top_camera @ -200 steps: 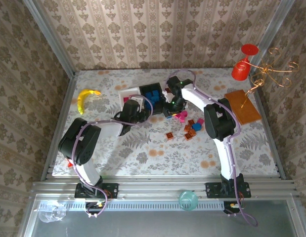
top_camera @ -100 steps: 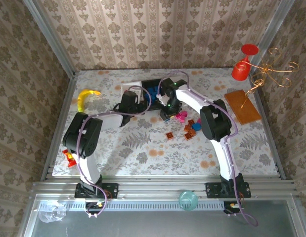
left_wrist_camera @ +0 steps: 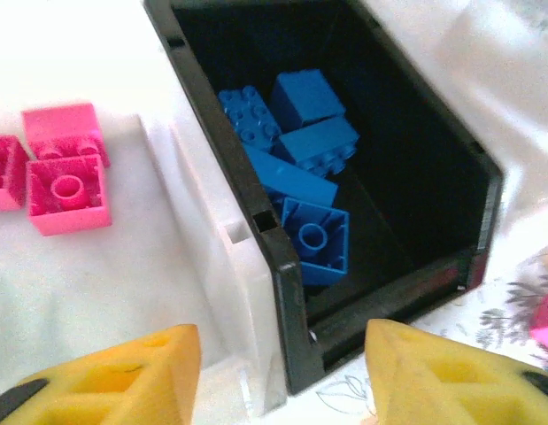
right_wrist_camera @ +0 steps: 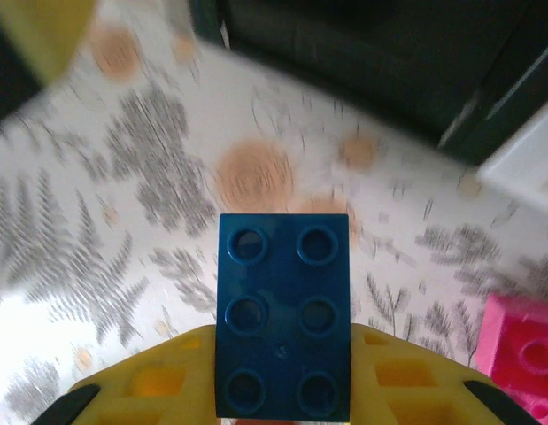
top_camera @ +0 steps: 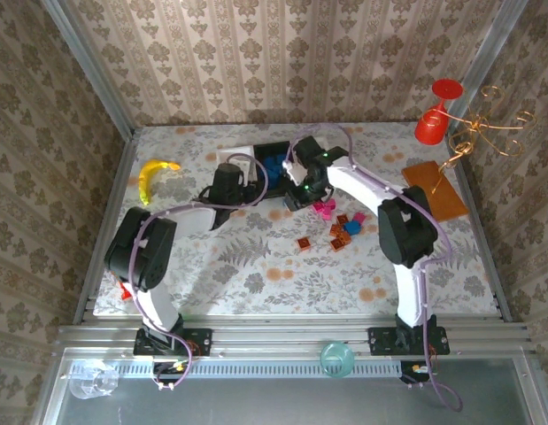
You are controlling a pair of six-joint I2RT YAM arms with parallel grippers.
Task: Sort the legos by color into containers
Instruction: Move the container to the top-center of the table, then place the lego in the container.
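Note:
My left gripper (left_wrist_camera: 281, 343) hangs open over the wall shared by a white tray (left_wrist_camera: 181, 266) and a black tray (left_wrist_camera: 406, 168), with nothing between its yellow fingers. Pink legos (left_wrist_camera: 65, 190) lie in the white tray and several blue legos (left_wrist_camera: 300, 155) in the black one. My right gripper (right_wrist_camera: 284, 359) is shut on a dark blue lego (right_wrist_camera: 283, 301) above the floral table, just in front of the black tray (top_camera: 275, 162). From above, my left gripper (top_camera: 228, 180) and right gripper (top_camera: 299, 189) flank the trays. Loose pink (top_camera: 324, 209), orange-brown (top_camera: 303, 243) and blue (top_camera: 351, 227) legos lie to the right.
A banana (top_camera: 154, 175) lies at the table's left. At the right sit a flat orange-brown plate (top_camera: 435, 190), a red glass (top_camera: 437, 113) and a gold wire stand (top_camera: 486, 124). A teal cup (top_camera: 337, 359) rests on the front rail.
My left gripper rose slightly over the trays and opened wider. My right gripper shifted slightly left toward the black tray, still holding the blue lego.

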